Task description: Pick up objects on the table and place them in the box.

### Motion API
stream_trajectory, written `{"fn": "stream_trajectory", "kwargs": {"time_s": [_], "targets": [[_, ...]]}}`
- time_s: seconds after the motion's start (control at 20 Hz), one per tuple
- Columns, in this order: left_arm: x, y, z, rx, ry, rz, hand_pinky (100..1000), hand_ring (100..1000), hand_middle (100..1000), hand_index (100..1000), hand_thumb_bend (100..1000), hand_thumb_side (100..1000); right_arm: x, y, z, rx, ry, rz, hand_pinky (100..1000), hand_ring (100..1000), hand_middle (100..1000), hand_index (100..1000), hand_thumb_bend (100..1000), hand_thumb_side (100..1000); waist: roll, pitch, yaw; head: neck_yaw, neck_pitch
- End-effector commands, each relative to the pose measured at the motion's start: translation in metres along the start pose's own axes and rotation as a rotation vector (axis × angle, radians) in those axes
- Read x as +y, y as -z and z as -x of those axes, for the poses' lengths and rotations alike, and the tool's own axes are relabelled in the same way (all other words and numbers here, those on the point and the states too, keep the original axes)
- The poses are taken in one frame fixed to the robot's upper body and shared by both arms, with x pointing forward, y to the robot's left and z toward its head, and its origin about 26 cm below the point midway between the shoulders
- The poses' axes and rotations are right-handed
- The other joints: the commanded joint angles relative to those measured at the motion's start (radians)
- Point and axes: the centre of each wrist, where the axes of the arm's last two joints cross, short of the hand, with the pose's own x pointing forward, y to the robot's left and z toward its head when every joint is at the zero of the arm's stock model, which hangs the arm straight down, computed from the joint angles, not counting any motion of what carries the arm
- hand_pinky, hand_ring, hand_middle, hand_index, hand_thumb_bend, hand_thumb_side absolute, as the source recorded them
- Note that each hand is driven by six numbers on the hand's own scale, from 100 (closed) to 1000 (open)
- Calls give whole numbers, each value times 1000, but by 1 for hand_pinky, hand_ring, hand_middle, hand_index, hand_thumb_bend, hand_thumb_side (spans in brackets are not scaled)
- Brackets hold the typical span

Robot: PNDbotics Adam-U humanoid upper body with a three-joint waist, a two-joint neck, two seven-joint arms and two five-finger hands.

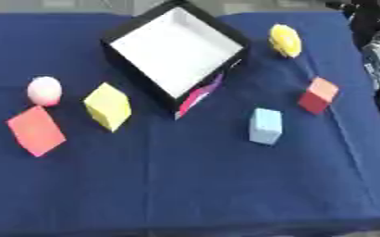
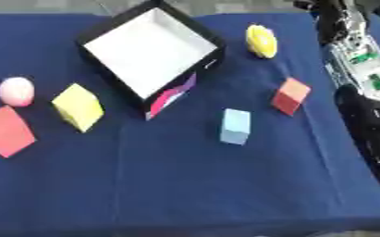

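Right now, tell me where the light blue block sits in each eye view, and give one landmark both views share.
Left eye view: the light blue block lies right of centre, below and left of the red block.
Right eye view: it lies near the centre, slightly right.
Shared landmark: the black box with the white inside, up and to the left of the block in both views.

Matt blue cloth (image 1: 193,185) over table

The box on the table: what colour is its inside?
White inside the box, with black walls; the left eye view shows it best.
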Motion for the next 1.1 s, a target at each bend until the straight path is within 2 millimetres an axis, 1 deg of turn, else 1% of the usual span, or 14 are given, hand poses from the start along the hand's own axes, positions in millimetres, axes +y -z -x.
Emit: {"fn": "stream_trajectory", "kwargs": {"time_s": [0.05,0.3,0.4,0.5,0.55,0.6,0.65,0.7,0.8,0.85,0.95,1.1], "targets": [[5,8,-13,-42,0,-13,789,809,848,924,196,862,-9,4,-14,-40,-19,14,826,890,829,914,210,619,-2,-14,0,-11,5],[7,8,-12,-42,6,-10,790,810,847,922,194,860,-10,3,-13,-31,-34,6,828,894,830,915,215,630,-3,-15,0,-16,5],[7,8,-12,-41,8,-10,793,818,851,919,206,865,-10,2,-13,-20,-41,-3,832,908,833,912,223,607,-3,-16,0,-14,5],[8,8,-11,-35,19,-8,794,825,850,915,202,870,-13,1,-15,28,-58,-18,830,907,828,908,234,604,-3,-16,0,-20,5],[8,8,-10,-33,27,-2,794,824,849,916,198,870,-17,1,-22,44,-77,-29,830,906,828,907,229,603,-5,-16,0,-22,5],[8,9,-11,-34,34,6,795,824,848,916,197,869,-23,0,-34,50,-127,-42,831,907,828,907,222,605,-6,-16,0,-22,5],[9,9,-11,-35,39,10,795,824,846,916,197,869,-29,-1,-47,53,-194,-56,833,907,826,909,250,639,-9,-16,0,-21,5],[10,10,-12,-37,43,11,795,824,846,916,196,868,-34,-4,-61,59,-279,-82,833,907,827,912,194,628,-11,-15,0,-19,5],[13,10,-12,-39,50,14,795,825,846,916,192,868,-42,-12,-81,89,-411,-156,836,912,831,917,213,642,-15,-14,-2,-16,5],[14,10,-12,-39,57,17,795,825,844,915,185,867,-48,-17,-89,109,-477,-195,838,917,833,918,260,630,-17,-14,-4,-13,5],[17,10,-12,-36,74,23,796,825,842,915,179,866,-59,-26,-97,169,-612,-266,839,921,834,916,334,623,-21,-14,-8,-7,5],[20,10,-11,-33,88,25,797,825,841,914,178,866,-68,-39,-102,239,-744,-364,840,925,833,918,393,601,-24,-14,-16,0,5]]}}
